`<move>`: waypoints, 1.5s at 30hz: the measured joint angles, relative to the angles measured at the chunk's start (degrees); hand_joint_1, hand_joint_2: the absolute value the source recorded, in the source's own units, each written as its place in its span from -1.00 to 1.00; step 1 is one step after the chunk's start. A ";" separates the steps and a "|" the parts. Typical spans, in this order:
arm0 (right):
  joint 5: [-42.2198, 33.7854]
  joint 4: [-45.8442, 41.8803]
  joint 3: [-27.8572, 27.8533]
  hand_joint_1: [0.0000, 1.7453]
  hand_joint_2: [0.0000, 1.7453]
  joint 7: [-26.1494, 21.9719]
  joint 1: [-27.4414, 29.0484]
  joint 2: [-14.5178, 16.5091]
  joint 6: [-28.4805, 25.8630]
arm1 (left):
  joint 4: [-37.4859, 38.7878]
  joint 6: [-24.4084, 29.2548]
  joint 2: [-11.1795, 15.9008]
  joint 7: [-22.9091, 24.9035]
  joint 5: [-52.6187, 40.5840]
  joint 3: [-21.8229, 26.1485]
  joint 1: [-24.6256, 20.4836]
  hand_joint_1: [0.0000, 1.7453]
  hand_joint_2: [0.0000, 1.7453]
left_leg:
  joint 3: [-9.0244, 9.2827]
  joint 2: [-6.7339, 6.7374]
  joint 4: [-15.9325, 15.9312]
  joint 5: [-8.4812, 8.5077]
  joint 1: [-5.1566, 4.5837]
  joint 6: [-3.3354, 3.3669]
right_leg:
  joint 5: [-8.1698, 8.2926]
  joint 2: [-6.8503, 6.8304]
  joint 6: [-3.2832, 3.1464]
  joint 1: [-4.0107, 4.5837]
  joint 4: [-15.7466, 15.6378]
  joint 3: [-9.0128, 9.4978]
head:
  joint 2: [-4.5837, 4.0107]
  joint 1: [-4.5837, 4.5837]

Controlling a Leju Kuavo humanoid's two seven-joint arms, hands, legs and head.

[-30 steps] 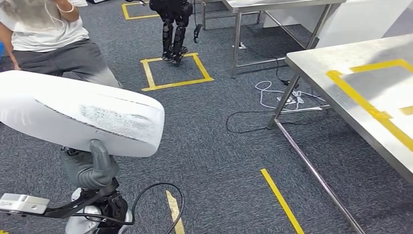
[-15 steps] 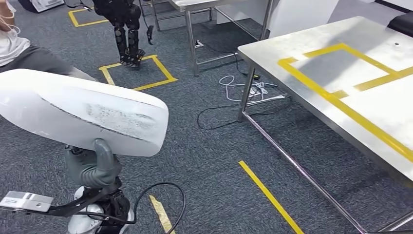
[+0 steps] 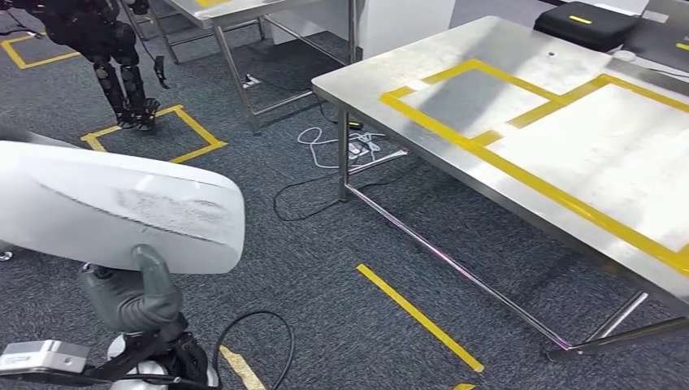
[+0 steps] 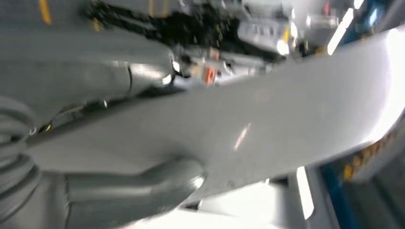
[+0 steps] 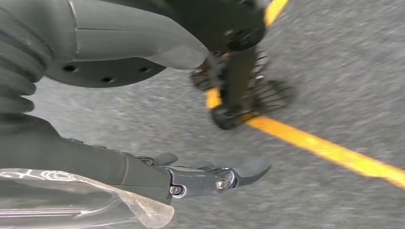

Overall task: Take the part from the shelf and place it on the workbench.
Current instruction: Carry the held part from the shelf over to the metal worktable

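The part is a large white, smooth, elongated shell with a scuffed grey patch. My left hand grips it from below at the lower left of the head view, thumb up against its underside. The left wrist view shows the part close up, across the thumb. The steel workbench with yellow tape outlines stands to the right, apart from the part. My right hand hangs over the grey carpet with its fingers stretched out and nothing in it.
A black case lies on the workbench's far end. A second steel table stands behind. Another robot's black legs stand by a yellow floor square. Cables lie under the bench corner. A yellow tape strip crosses the carpet.
The camera has turned: the whole scene has slid left, the workbench takes up more of the picture, and the person has left the frame. My left hand still holds the part.
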 joint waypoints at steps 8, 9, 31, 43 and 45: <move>2.08 0.02 0.99 -1.00 1.00 4.39 -0.96 -0.27 2.55 | -2.23 1.97 1.73 -0.09 0.54 -2.73 1.14 1.00 1.00 | 0.25 4.14 -1.00 0.23 0.16 0.77 | -6.91 -8.02 2.17 -0.49 14.57 -7.19 | 0.00 0.50; 2.28 0.02 1.12 -1.00 1.00 4.28 -0.93 -0.34 2.77 | -2.26 1.99 1.81 -0.09 0.53 -2.91 1.13 1.00 1.00 | 0.32 4.32 -0.97 0.15 0.20 0.65 | -5.27 -8.16 2.32 -0.66 11.82 -5.58 | 0.00 0.50; 3.93 0.02 1.81 -1.00 1.00 4.16 -1.12 -0.85 3.48 | -3.20 3.08 3.31 -0.09 0.44 -4.48 1.09 1.00 1.00 | -2.19 3.91 0.81 1.13 0.10 -0.62 | -3.80 -7.49 0.74 -0.21 -0.18 3.91 | 0.00 0.22; 4.41 0.04 2.38 -1.00 1.00 4.01 -1.08 -0.87 3.97 | -3.20 2.69 3.48 -0.10 0.46 -4.92 0.93 1.00 1.00 | -1.40 4.22 0.48 0.64 -0.07 -0.03 | -2.15 -8.41 1.06 -0.15 1.22 1.35 | 0.00 0.50; 4.41 0.04 2.47 -1.00 1.00 4.01 -1.05 -0.90 3.98 | -3.20 2.67 3.49 -0.09 0.46 -4.94 0.91 1.00 1.00 | -1.44 4.25 0.52 0.67 -0.18 -0.57 | -2.19 -8.38 0.58 0.05 0.20 1.98 | 0.00 0.45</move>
